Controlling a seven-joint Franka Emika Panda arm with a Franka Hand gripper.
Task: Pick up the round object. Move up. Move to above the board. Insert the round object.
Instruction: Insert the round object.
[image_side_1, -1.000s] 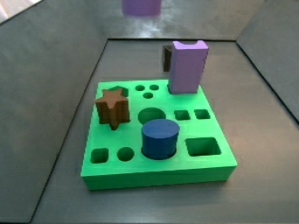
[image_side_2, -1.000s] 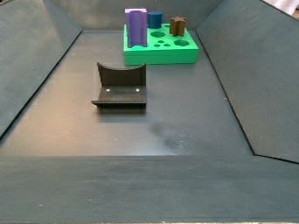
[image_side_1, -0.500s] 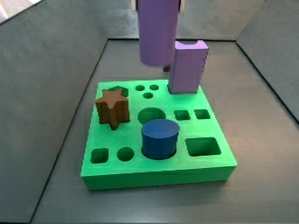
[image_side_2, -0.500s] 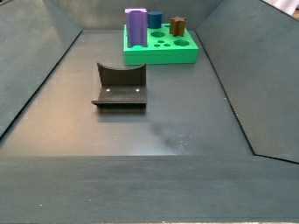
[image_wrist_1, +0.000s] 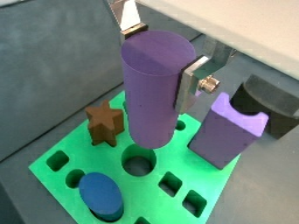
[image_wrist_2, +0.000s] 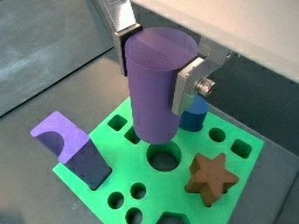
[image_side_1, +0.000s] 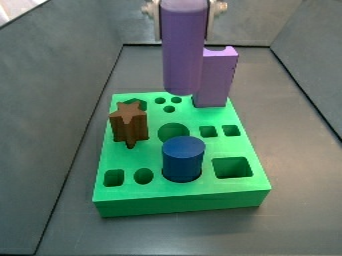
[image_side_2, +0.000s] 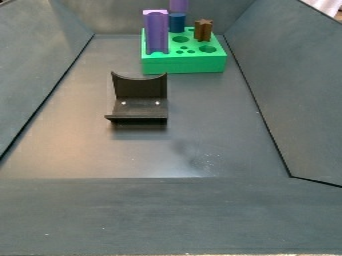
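Fingers pinch round object near its top. Gripper holds it upright, above round hole in board.

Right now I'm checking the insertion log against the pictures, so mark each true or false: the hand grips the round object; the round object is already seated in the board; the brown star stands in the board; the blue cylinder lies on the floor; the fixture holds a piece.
1. The hand grips the round object. True.
2. The round object is seated in the board. False: it hangs above the open round hole.
3. The brown star stands in the board. True.
4. The blue cylinder lies on the floor. False: it stands upright in the board.
5. The fixture holds a piece. False: nothing rests in it.
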